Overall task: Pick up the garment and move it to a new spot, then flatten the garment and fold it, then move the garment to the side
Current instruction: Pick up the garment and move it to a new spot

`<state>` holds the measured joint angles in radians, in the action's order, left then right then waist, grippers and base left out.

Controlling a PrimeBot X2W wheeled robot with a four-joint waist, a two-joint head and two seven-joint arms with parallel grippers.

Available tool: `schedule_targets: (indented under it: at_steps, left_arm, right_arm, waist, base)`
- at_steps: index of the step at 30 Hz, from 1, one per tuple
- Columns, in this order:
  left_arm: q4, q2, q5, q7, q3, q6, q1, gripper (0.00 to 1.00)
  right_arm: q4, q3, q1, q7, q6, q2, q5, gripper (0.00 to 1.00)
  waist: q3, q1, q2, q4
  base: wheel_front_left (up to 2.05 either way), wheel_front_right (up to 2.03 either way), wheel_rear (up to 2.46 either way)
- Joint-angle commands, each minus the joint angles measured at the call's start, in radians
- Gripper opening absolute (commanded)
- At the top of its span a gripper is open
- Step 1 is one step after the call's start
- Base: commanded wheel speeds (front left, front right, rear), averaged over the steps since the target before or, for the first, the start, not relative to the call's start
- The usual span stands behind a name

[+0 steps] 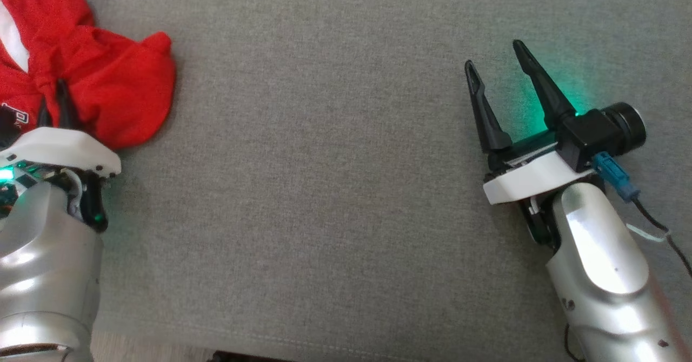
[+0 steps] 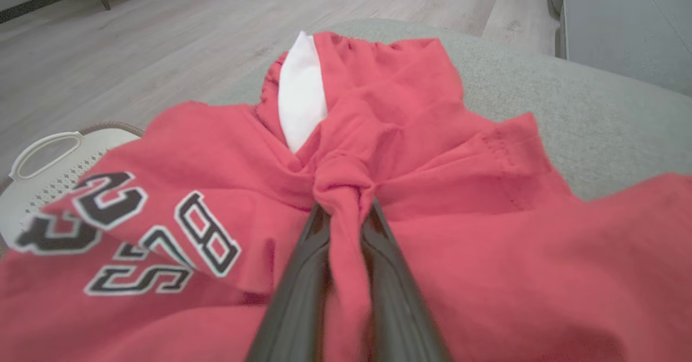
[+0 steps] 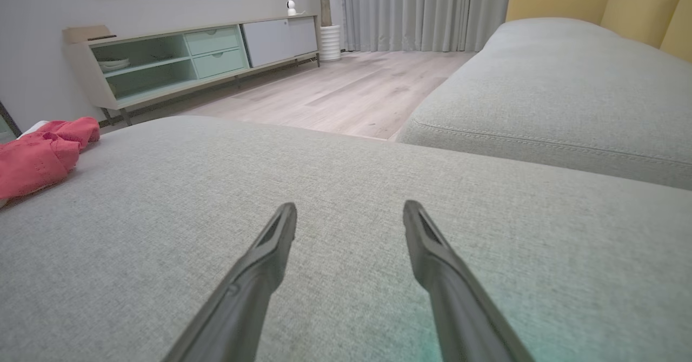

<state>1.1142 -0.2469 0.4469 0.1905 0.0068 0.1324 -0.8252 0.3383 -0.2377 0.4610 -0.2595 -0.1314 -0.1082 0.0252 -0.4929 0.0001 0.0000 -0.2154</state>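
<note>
One red garment [image 1: 108, 92] lies crumpled at the upper left of the head view, a soft knit heap on the coarse grey weave of the sofa cushion [image 1: 335, 200]. In the left wrist view it shows one white panel [image 2: 300, 97] near its top. Black block lettering [image 2: 157, 232] edged in white runs across its lower left, and a stitched hem [image 2: 508, 151] shows at the right. The left claw [image 2: 346, 208], two slim glossy dark fingers, is clamped on a bunched ridge of the red cloth, which is squeezed between them. The right claw [image 1: 493, 54], at the right of the head view, has its two tapered matte fingers spread wide above bare cushion, well apart from the garment. One pale perforated plastic basket [image 2: 48, 162] with a loop handle sits at the left edge of the left wrist view, with pale wood-plank floor [image 2: 162, 43] above it in the frame.
</note>
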Motion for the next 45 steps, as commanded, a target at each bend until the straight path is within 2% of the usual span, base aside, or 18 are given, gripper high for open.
schedule_targets:
  at_steps: [1,7,11,18,27,31,35,36,37,39,45]
  left_arm:
    - [-0.015,-0.065,0.002,0.015,0.009,-0.002,-0.008,0.00]
    - [-0.104,-0.095,0.005,0.062,-0.075,-0.002,-0.034,0.00]
    - [-0.185,-0.110,0.016,0.068,-0.154,-0.002,-0.042,0.00]
    - [-0.360,-0.091,0.064,0.070,-0.323,-0.002,-0.026,0.00]
    - [-0.491,0.023,0.128,0.071,-0.597,-0.002,0.031,0.00]
    - [-0.478,0.069,0.170,0.071,-0.649,-0.002,0.078,0.00]
    - [-0.457,0.088,0.163,0.071,-0.660,-0.002,0.116,0.00]
    - [-0.447,0.090,0.156,0.071,-0.651,-0.003,0.129,0.63]
    - [-0.438,0.092,0.146,0.071,-0.637,-0.008,0.142,1.00]
    - [-0.433,0.099,0.133,0.071,-0.562,-0.036,0.183,1.00]
    - [-0.507,0.083,0.051,0.071,-0.403,-0.060,0.294,1.00]
  right_arm:
    - [-0.007,-0.013,-0.023,-0.002,0.001,0.016,0.004,1.00]
    - [0.018,0.001,-0.046,-0.002,0.001,0.040,0.035,1.00]
    - [0.035,0.003,-0.074,-0.002,0.001,0.051,0.056,1.00]
    - [0.050,-0.011,-0.123,-0.002,0.001,0.057,0.081,1.00]
    - [0.043,-0.066,-0.131,-0.002,0.001,0.058,0.147,1.00]
    - [0.041,-0.084,-0.128,-0.002,0.001,0.058,0.170,1.00]
    - [0.042,-0.088,-0.127,-0.002,0.001,0.058,0.177,1.00]
    - [0.042,-0.085,-0.126,-0.002,0.001,0.058,0.179,1.00]
    - [0.042,-0.082,-0.127,-0.002,0.001,0.058,0.181,1.00]
    - [0.044,-0.070,-0.129,-0.002,0.001,0.058,0.185,1.00]
    - [0.049,-0.026,-0.131,-0.002,0.001,0.058,0.185,1.00]
  waist:
    - [0.015,-0.0001,0.0000,0.005]
    - [0.093,-0.0001,0.0000,0.035]
    - [0.154,-0.0001,0.0000,0.078]
    - [0.227,-0.0001,0.0000,0.181]
    - [0.247,-0.0001,0.0000,0.318]
    - [0.246,-0.0001,0.0000,0.351]
    - [0.244,-0.0001,0.0000,0.360]
    - [0.245,-0.0001,0.0000,0.361]
    - [0.246,-0.0001,0.0000,0.361]
    - [0.251,-0.0001,0.0000,0.352]
    - [0.269,-0.0001,0.0000,0.318]
  base:
    - [0.00,0.00,0.00]
    - [0.00,0.00,0.00]
    - [0.00,0.00,0.00]
    - [0.00,0.00,0.00]
    - [0.00,0.00,0.00]
    - [0.00,0.00,0.00]
    - [0.00,0.00,0.00]
    - [0.00,0.00,0.00]
    - [0.00,0.00,0.00]
    - [0.00,0.00,0.00]
    - [0.00,0.00,0.00]
